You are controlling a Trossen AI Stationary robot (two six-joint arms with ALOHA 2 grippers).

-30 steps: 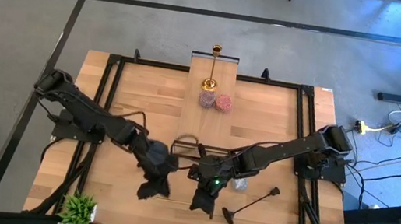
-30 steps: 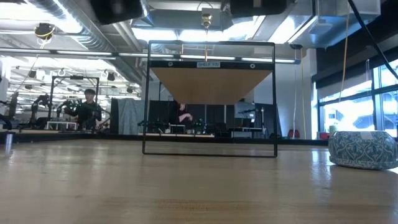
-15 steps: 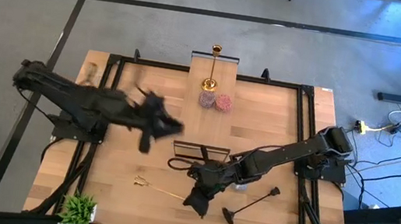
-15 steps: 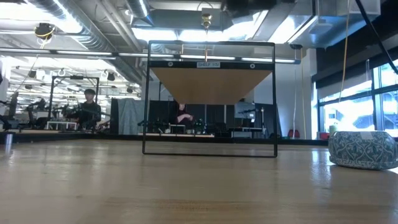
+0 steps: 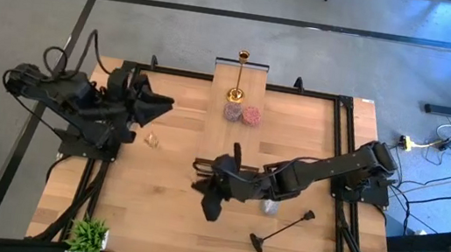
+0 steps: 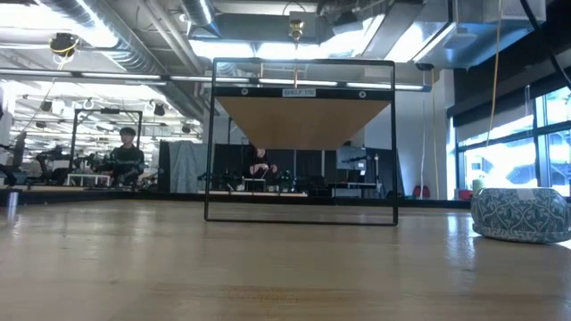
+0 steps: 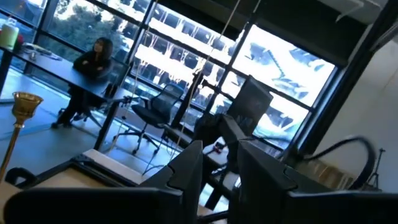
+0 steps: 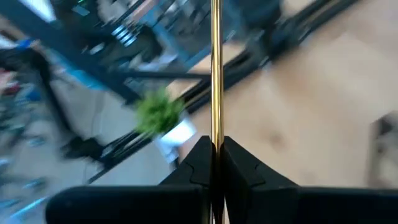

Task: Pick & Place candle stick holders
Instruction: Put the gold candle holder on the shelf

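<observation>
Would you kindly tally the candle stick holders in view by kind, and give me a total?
Gold stems: 2, the upright gold stem and the held gold stem clamped in the right gripper.
Sparkly cups: 3, the pink cup, purplish cup and bluish cup.
Long black holder: 1.
Total: 6.

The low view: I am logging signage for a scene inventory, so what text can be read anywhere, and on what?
One text only: a small white label at the middle of the shelf board's dark edge strip; its lettering is too small to read.
No other words, brands or numbers show in any view.
</observation>
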